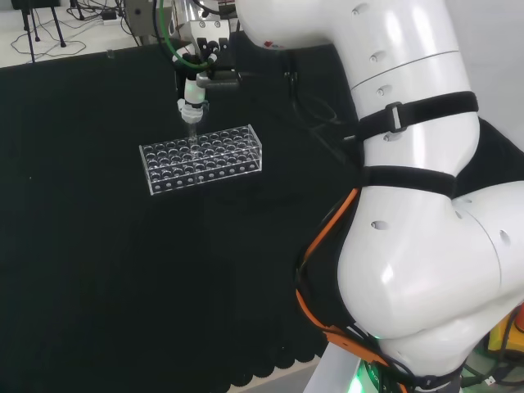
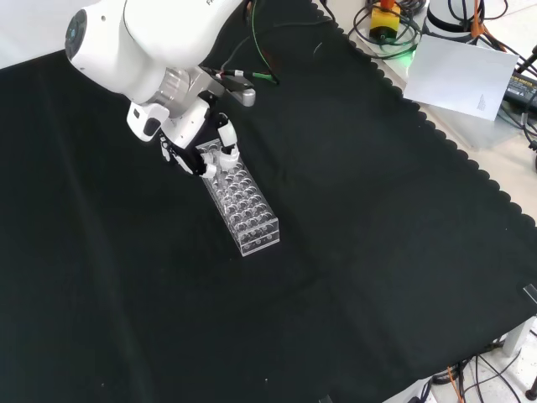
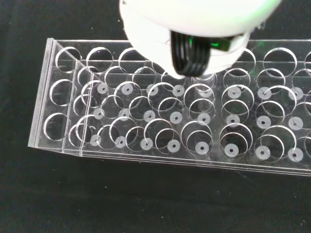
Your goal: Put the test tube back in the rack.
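My hand (image 1: 196,86) hangs over the far edge of the clear test tube rack (image 1: 202,159) in the head view, fingers pointing down. They are curled together around a thin clear test tube (image 1: 191,124), pinching it near its top; the tube stands about upright with its lower end reaching the rack's top plate, near the row of holes at the rack's far side. Whether the tip has entered a hole or only sits above one I cannot tell, because glass against clear plastic gives almost no outline there.

In the front view my hand (image 2: 197,151) is at the upper-left end of the rack (image 2: 242,201), partly behind my own white arm link. The tube cannot be made out there against the white fingertips.

From the wrist view, a blurred white part of my hand (image 3: 194,19) with a dark ribbed piece under it covers several holes of the rack (image 3: 160,121). The rack shows three rows of round openings over a lower plate with small dimples. One end of it is cut off at the picture's edge. All the holes I can see look empty.

The rack lies on the black cloth (image 1: 98,270).
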### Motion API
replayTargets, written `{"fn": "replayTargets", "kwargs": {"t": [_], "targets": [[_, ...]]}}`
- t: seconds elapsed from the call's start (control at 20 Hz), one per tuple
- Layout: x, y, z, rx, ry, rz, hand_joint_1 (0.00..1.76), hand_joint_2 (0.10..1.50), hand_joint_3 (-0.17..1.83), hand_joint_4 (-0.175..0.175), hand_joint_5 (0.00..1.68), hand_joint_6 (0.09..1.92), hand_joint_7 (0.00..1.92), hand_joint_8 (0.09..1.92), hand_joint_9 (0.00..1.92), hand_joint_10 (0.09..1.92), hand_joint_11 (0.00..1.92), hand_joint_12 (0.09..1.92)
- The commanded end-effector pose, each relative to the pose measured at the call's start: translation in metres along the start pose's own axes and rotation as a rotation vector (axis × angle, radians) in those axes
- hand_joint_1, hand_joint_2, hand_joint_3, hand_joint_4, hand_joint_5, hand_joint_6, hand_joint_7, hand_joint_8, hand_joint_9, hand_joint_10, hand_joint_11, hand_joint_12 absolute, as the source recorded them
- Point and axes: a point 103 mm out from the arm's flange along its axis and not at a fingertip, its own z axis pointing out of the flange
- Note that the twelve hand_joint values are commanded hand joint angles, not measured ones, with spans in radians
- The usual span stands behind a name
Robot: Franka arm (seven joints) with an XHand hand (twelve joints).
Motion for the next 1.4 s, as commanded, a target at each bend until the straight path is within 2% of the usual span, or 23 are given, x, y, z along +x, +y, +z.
{"fn": "replayTargets", "kwargs": {"t": [0.05, 0.25, 0.9, 1.0, 1.05, 1.1, 1.15, 1.25, 1.4], "targets": [[-0.001, 0.004, 0.003, 0.015, -0.001, 0.012, 1.43, 0.59, 0.69, -0.175, 1.32, 0.56, 1.39, 0.76, 1.45, 0.14, 0.73, 1.24], [-0.001, 0.022, 0.017, 0.020, -0.002, 0.008, 1.43, 0.59, 0.69, -0.175, 1.32, 0.56, 1.39, 0.76, 1.45, 0.14, 0.73, 1.24], [-0.004, 0.022, 0.022, 0.018, 0.003, -0.003, 1.43, 0.59, 0.69, -0.175, 1.32, 0.56, 1.39, 0.75, 1.45, 0.14, 0.73, 1.24], [-0.005, 0.021, 0.025, 0.017, 0.034, -0.018, 1.43, 0.61, 0.67, -0.175, 1.31, 0.55, 1.39, 0.74, 1.44, 0.15, 0.72, 1.24], [-0.005, 0.020, 0.026, 0.040, 0.041, -0.029, 1.43, 0.65, 0.60, -0.175, 1.29, 0.56, 1.38, 0.72, 1.39, 0.22, 0.70, 1.25], [-0.005, 0.018, 0.026, 0.050, 0.040, -0.040, 1.35, 0.71, 0.51, -0.175, 1.27, 0.59, 1.33, 0.74, 1.35, 0.37, 0.62, 1.30], [-0.005, 0.015, 0.025, 0.050, 0.045, -0.049, 1.27, 0.69, 0.52, -0.160, 1.16, 0.63, 1.20, 0.80, 1.26, 0.53, 0.53, 1.36], [-0.005, 0.010, 0.023, 0.037, 0.063, -0.065, 1.17, 0.57, 0.62, -0.101, 0.89, 0.74, 0.88, 0.93, 1.01, 0.78, 0.37, 1.45], [-0.003, 0.003, 0.019, 0.015, 0.071, -0.088, 1.09, 0.50, 0.67, -0.054, 0.57, 0.84, 0.58, 1.03, 0.78, 0.94, 0.22, 1.52]]}}
